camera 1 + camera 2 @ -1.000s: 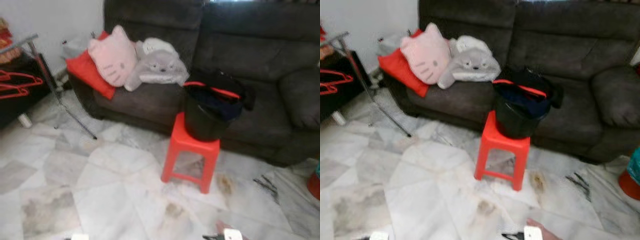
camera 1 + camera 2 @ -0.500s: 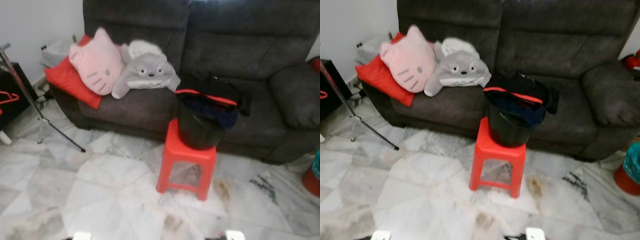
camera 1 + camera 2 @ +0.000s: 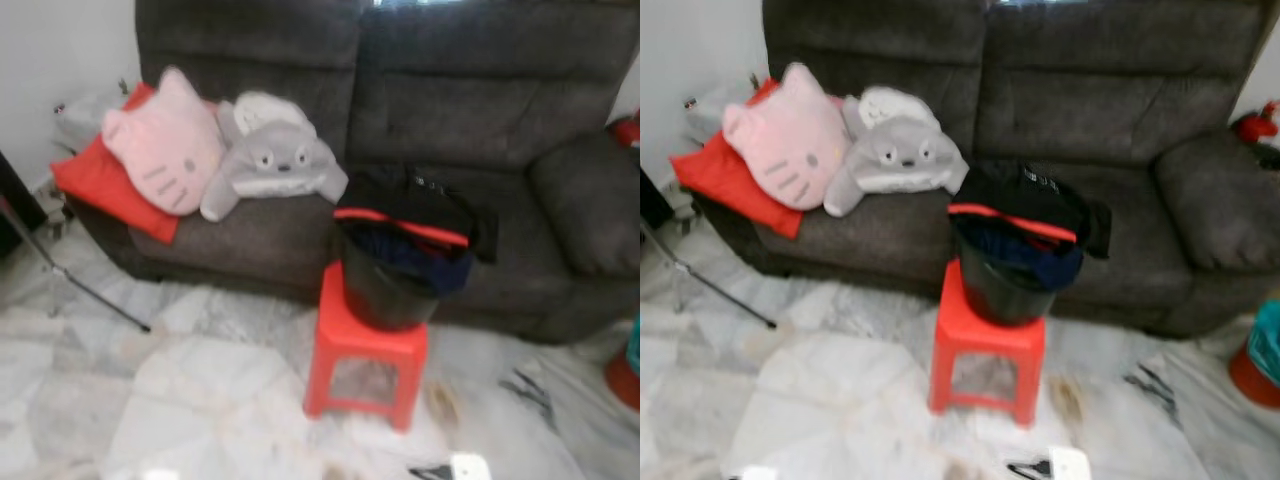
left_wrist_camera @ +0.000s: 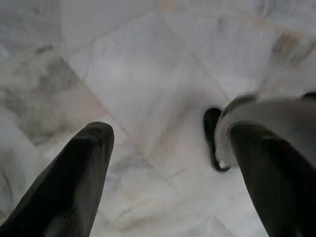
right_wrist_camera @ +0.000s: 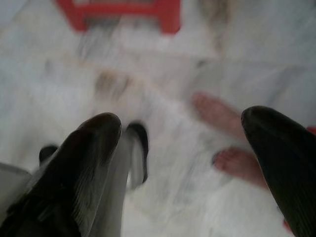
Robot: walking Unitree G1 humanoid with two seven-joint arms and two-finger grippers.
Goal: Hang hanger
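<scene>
On the red plastic stool (image 3: 365,350) before the dark sofa (image 3: 480,100) stands a black bucket (image 3: 395,290) full of dark clothes. A thin red stripe on a black garment runs across its top, the long axis running left to right and sloping a little down to the right. The marble floor (image 3: 200,390) is open on the stool's left, up to a thin metal leg (image 3: 90,295). Soft pillows lean on the sofa: pink (image 3: 165,140), grey (image 3: 270,160), red (image 3: 95,185). The left gripper (image 4: 170,131) hangs over the floor, fingers spread. The right gripper (image 5: 181,118) is spread too, above a person's bare feet (image 5: 217,116).
</scene>
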